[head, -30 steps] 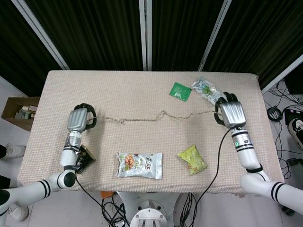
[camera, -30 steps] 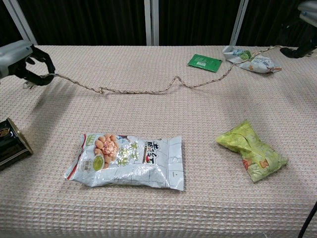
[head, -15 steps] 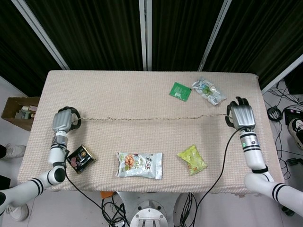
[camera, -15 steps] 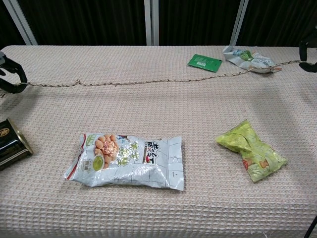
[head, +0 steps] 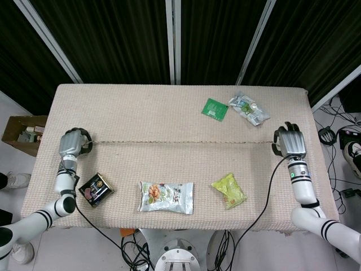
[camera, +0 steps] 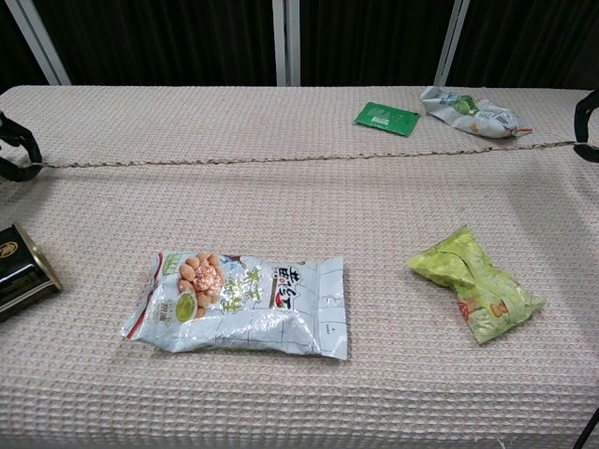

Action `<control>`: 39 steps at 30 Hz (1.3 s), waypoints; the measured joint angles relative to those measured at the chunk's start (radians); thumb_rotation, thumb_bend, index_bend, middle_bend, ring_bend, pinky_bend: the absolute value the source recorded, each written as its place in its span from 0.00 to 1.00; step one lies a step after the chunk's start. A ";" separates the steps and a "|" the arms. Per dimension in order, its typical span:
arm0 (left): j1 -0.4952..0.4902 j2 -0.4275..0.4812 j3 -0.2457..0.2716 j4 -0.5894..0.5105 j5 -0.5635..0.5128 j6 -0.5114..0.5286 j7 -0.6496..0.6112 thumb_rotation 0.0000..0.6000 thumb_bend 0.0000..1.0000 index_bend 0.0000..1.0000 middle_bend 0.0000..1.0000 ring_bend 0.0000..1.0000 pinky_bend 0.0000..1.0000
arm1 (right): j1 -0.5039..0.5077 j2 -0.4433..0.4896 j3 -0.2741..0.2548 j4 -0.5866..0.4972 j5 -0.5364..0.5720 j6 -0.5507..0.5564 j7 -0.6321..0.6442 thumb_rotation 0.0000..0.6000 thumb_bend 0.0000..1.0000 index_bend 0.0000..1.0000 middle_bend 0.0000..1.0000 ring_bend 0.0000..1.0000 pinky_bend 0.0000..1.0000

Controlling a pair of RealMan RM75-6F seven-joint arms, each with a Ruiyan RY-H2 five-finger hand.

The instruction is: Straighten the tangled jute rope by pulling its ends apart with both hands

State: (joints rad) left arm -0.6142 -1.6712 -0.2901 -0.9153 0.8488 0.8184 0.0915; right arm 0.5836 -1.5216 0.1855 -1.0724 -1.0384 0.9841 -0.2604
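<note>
The jute rope (head: 180, 141) runs in one taut, nearly straight line across the table, also visible in the chest view as rope (camera: 299, 156). My left hand (head: 72, 143) grips its left end near the table's left edge; only its dark fingers (camera: 19, 150) show in the chest view. My right hand (head: 289, 140) grips the right end near the right edge, its fingers (camera: 590, 112) just inside the chest view's border.
A white snack bag (head: 166, 197), a yellow-green packet (head: 229, 190) and a dark tin (head: 95, 189) lie in front of the rope. A green sachet (head: 215, 108) and a crumpled wrapper (head: 248, 109) lie behind it. A cardboard box (head: 22, 132) stands beside the table's left side.
Both hands have moved outward toward the table's sides, each keeping its hold. The rope's kinks and loops have been pulled out into a straight line.
</note>
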 measured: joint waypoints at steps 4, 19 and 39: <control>0.001 -0.007 -0.002 0.023 -0.001 -0.011 -0.004 1.00 0.57 0.64 0.29 0.17 0.16 | -0.001 -0.021 0.000 0.037 -0.004 -0.015 0.012 1.00 0.57 0.62 0.35 0.11 0.18; 0.010 -0.026 0.012 0.060 0.045 -0.005 -0.001 1.00 0.54 0.36 0.23 0.16 0.16 | -0.014 -0.099 -0.008 0.147 -0.044 -0.030 0.041 1.00 0.28 0.24 0.24 0.06 0.13; 0.217 0.311 0.040 -0.419 0.214 0.367 -0.014 1.00 0.28 0.26 0.21 0.15 0.15 | -0.218 0.329 0.010 -0.354 -0.172 0.249 0.193 1.00 0.27 0.15 0.20 0.05 0.13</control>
State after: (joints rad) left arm -0.3971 -1.3604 -0.2499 -1.3344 1.0626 1.1852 0.0776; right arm 0.3661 -1.1922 0.1958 -1.4261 -1.2104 1.2329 -0.0676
